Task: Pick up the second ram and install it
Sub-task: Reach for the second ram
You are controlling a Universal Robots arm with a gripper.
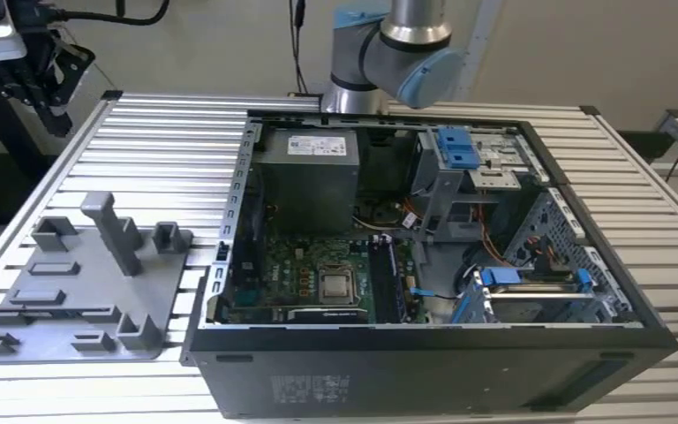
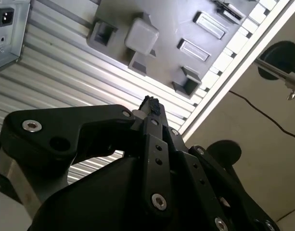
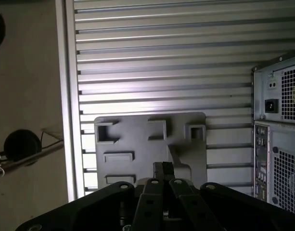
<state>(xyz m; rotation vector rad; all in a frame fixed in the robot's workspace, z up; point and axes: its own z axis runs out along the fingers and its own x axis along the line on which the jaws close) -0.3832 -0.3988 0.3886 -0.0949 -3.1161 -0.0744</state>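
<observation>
A thin dark strip, which I take for the second ram [image 1: 56, 311], lies along a long slot near the front of the light grey tray [image 1: 80, 300] at the exterior view's left. My gripper [image 3: 162, 167] hangs high above that tray [image 3: 137, 139], and its black fingertips [image 2: 150, 103] are closed together with nothing visible between them. In the first wrist view the gripper body hides the near part of the tray. The open computer case [image 1: 433, 353] shows its green motherboard [image 1: 315, 274], with memory slots [image 1: 391, 281] beside the processor.
The ribbed metal table [image 1: 162, 132] carries the tray and case. The arm's base [image 1: 374, 79] stands behind the case. A black stand with cables [image 1: 21, 79] is at the back left. The table edge [image 3: 70, 96] drops to the floor, where a wheeled foot [image 3: 22, 144] sits.
</observation>
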